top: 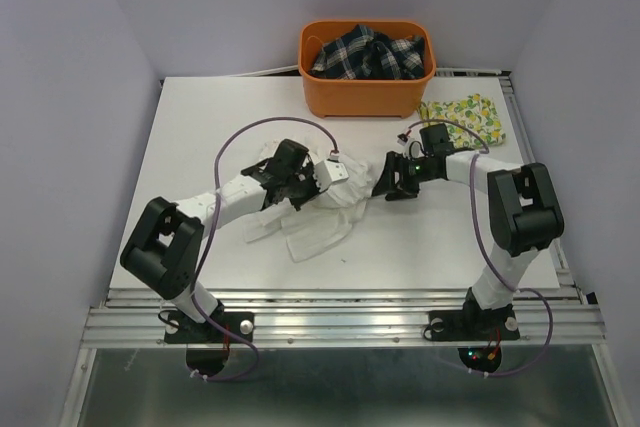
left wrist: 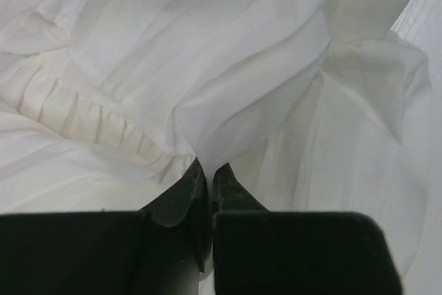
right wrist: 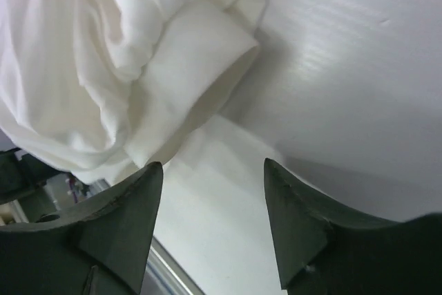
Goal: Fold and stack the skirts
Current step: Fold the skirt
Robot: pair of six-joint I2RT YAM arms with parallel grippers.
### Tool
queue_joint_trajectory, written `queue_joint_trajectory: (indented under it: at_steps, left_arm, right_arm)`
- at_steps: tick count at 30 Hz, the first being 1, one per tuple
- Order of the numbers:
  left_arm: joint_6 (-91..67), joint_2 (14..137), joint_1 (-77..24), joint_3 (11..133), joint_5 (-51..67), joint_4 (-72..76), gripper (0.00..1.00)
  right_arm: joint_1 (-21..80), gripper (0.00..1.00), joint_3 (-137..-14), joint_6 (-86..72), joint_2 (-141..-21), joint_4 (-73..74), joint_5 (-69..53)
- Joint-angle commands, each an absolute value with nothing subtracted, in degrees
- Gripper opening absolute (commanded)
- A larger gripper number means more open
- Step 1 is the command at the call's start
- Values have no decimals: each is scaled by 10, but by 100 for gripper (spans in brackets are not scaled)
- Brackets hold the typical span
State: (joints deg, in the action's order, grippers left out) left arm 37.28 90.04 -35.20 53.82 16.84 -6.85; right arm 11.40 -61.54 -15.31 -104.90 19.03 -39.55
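Two skirts are in view. The plain white crinkly cloth skirt [top: 312,219] lies rumpled in a heap under and in front of the left gripper [top: 318,179]. Its longer spread runs slantwise, from near the left arm's elbow toward the right gripper [top: 392,185]. Which end is waist and which is hem cannot be told. The left forearm covers part of it, and the left wrist view shows only gathered pleats and folds of the skirt [left wrist: 207,67].

The left gripper [left wrist: 209,170] has its fingers pressed together, pinching a peak of this white cloth. The right gripper [right wrist: 210,170] is spread wide and holds nothing. A rolled fold of the white skirt [right wrist: 103,53] lies just ahead of its left finger, with the bare white table [right wrist: 345,67] ahead of the other.

The second skirt, white cloth printed with yellow lemons and green leaves [top: 465,115], lies flat beyond the right wrist, long side running left to right. A cable crosses its near edge.

One orange plastic basket [top: 365,97] stands just beside it, holding one dark plaid cloth [top: 365,55].
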Motion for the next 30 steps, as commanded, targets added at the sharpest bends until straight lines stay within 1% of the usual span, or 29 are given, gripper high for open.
queue_joint_trajectory:
  at_steps: [1,3,5,11,15,18,19,21,22,24,25,28,30]
  left_arm:
    - [323,867,-351,584,214,-74,4]
    - [308,874,-347,598,231,-90,1]
    - [297,881,-337,614,246,-101,0]
    - [272,901,-292,649,278,-133,0]
    - [279,904,-281,661,289,-147,0]
    - [299,897,-282,659,300,-163,0]
    - [302,896,-282,658,301,-165,0]
    - [316,892,-282,652,303,-174,0]
    - [321,884,-282,648,303,-178,0]
    - [332,870,-283,633,299,-181,0]
    - [337,865,-283,628,297,-184,0]
    - [367,842,-283,613,294,-202,0]
    - [402,818,-284,597,282,-218,0]
  right_arm:
    - [120,74,-588,-220,-1003,142,-487]
    - [120,77,-562,-266,-999,112,-507]
    - [127,80,-554,-278,-1000,87,-515]
    - [166,80,-546,-301,-1007,77,-512]
    - [181,79,-543,-321,-1019,62,-491]
    - [181,74,-560,-329,-1066,52,-483]
    - [181,68,-565,-329,-1074,52,-473]
    - [181,60,-571,-328,-1086,51,-459]
    - [181,50,-571,-330,-1093,50,-446]
    - [181,40,-564,-342,-1097,36,-443]
    - [181,31,-561,-346,-1096,30,-440]
    - [181,17,-549,-358,-1090,10,-438]
    - [181,3,-547,-361,-1085,7,-428]
